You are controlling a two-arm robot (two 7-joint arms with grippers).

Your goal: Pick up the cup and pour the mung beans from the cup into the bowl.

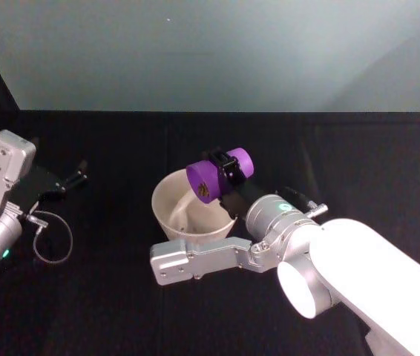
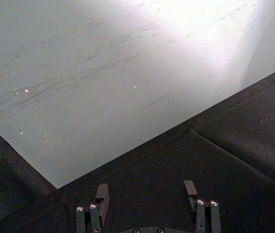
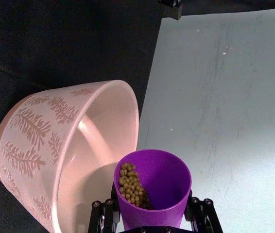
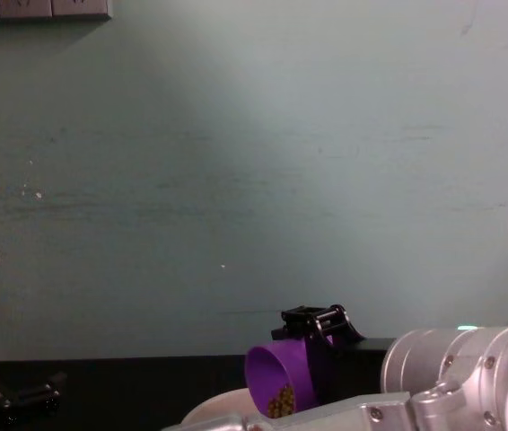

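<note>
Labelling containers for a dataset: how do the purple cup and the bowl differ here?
The cup is plain purple; the bowl is pale pinkish with a leaf pattern. The bowl is much wider than the cup. The cup is tilted over the bowl, held by the right gripper; the bowl stands upright. The cup holds mung beans; the bowl shows none. Both are round. The left gripper is parked aside.

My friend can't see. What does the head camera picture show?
The right gripper holds the purple cup tipped sideways over the bowl, mung beans at its mouth. The left gripper is open, off to the left.
</note>
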